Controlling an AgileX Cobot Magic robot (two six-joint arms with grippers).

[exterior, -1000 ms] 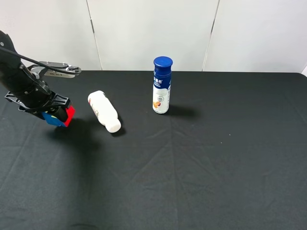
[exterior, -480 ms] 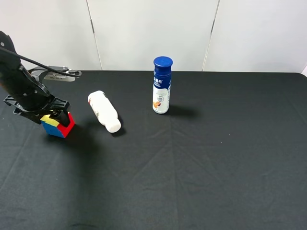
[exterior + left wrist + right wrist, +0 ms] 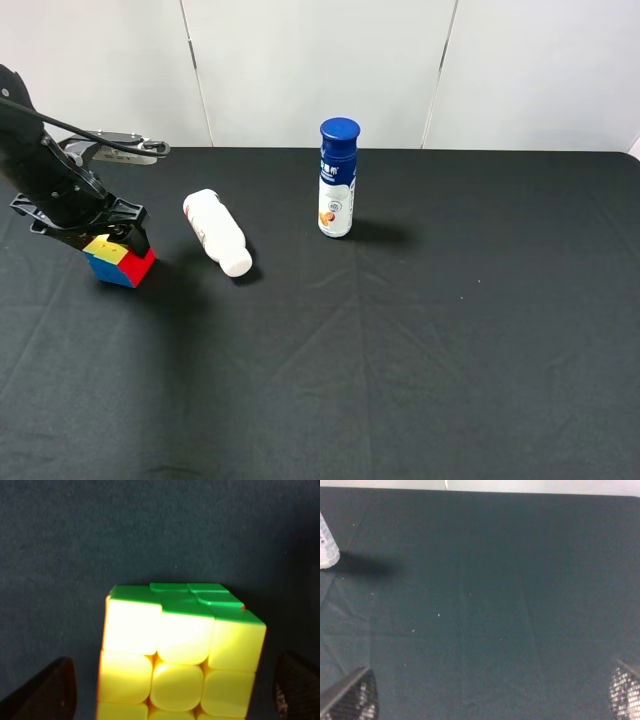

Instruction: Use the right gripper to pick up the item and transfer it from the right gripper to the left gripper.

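Left wrist view, left pincer [image 3: 170,692] spread clear of cube [image 3: 180,655], green face visible beyond the yellow, right pincer [image 3: 492,690] wide open

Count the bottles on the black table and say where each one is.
2. A blue-capped bottle stands upright near the table's middle, towards the back. A white bottle lies on its side to its left, between it and the puzzle cube. None seems hidden.

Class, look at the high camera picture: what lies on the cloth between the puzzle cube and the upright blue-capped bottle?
In the exterior high view, the white bottle lies on its side between the puzzle cube and the blue-capped bottle.
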